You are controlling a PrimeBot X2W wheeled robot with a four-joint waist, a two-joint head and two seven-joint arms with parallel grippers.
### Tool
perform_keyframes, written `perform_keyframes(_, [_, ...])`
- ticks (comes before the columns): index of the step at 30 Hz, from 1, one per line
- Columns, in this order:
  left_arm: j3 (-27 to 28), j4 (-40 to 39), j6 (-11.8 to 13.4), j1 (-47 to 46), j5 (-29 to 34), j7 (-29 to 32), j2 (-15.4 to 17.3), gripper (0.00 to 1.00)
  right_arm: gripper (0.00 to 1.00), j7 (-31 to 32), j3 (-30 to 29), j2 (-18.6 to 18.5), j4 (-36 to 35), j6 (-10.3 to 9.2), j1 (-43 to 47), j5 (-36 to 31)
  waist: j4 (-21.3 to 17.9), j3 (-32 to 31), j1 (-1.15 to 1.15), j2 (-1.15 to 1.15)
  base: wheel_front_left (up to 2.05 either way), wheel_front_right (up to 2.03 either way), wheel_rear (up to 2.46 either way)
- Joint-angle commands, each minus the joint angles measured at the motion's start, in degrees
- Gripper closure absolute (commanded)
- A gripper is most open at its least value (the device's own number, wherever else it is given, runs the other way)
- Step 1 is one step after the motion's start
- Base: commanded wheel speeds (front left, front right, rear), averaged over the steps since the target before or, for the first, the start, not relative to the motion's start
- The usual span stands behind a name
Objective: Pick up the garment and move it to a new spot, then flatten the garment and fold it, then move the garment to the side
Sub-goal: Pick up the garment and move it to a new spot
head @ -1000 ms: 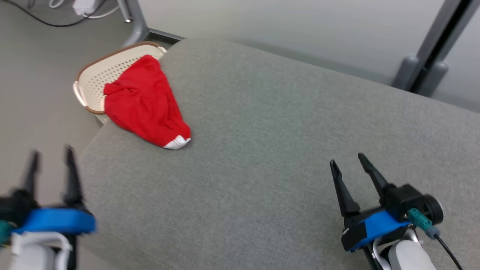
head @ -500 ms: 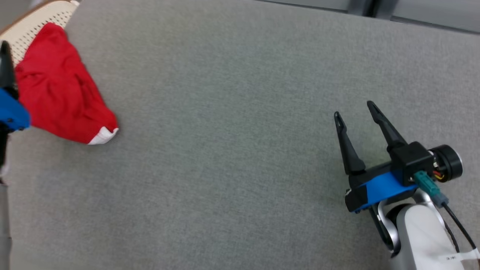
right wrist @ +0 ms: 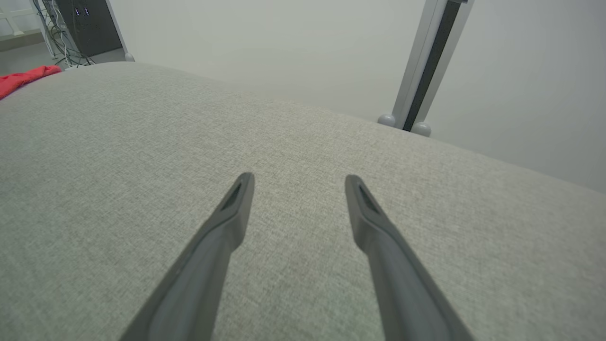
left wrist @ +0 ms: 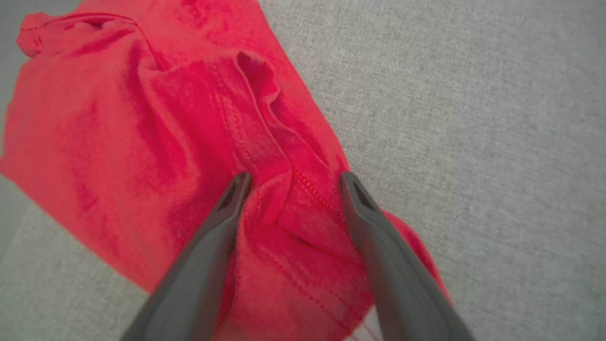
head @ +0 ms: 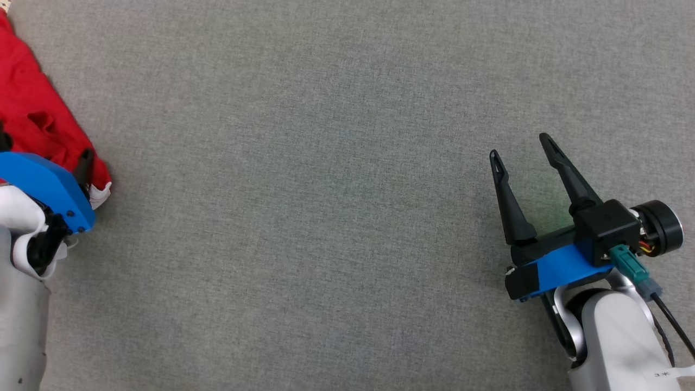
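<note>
Red fabric marks the garment (left wrist: 142, 118). It lies crumpled in loose folds across the left and centre of the left wrist view and at the far left edge of the head view, resting on the grey cloth-covered table (head: 326, 190). A white trim patch (head: 100, 194) shows at its lower corner.

The left gripper (left wrist: 291, 177) is directly over the garment with both fingers spread wide and a stitched ridge (left wrist: 265, 156) of cloth between the tips. Nothing is clamped, and contact with the cloth cannot be confirmed.

The right gripper (head: 519, 146) sits at the lower right of the head view, well apart from the garment. Its fingers are likewise spread and empty over bare table.

Task status, as judged: the pick-up is at the approach stage only. Grasp, relocation, flattening, folding and the final move aside are not yet done.
</note>
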Motion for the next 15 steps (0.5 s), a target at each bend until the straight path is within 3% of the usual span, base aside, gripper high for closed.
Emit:
perform_keyframes(1, [-0.44, 0.69, -0.38, -1.1, 0.07, 0.56, 0.39, 0.05, 0.0, -0.24, 0.01, -0.18, -0.19, 0.01, -0.52, -0.01, -0.05, 0.06, -0.01, 0.0, 0.0, 0.0, 0.0])
perform_keyframes(2, [-0.61, 1.7, -0.38, -1.09, 0.05, 1.21, 0.45, 0.34, 0.0, -0.37, 0.08, -0.18, -0.06, 0.01, -0.58, 0.17, -0.12, 0.13, -0.01, 0.0, 0.0, 0.0, 0.0])
perform_keyframes(3, [-0.58, 2.57, -0.32, -0.95, -0.34, 1.73, 0.35, 0.55, 0.0, -0.43, 0.19, -0.18, 0.1, 0.01, -0.64, 0.39, -0.2, 0.14, -0.01, 0.0, 0.0, 0.0, 0.0])
perform_keyframes(6, [0.11, 4.56, -0.14, -1.41, -1.51, 2.29, 0.04, 1.0, 0.0, -0.81, 0.58, -0.18, 0.54, 0.01, -1.0, 0.88, -0.43, -0.02, -0.01, 0.0, 0.0, 0.0, 0.0])
perform_keyframes(15, [0.2, 4.32, -0.26, -2.66, -1.09, -3.67, 2.57, 1.0, 0.0, -2.89, 0.28, -0.17, 2.99, 0.01, -0.73, 2.81, -1.4, -4.08, -0.01, 0.0, 0.0, 0.0, 0.0])
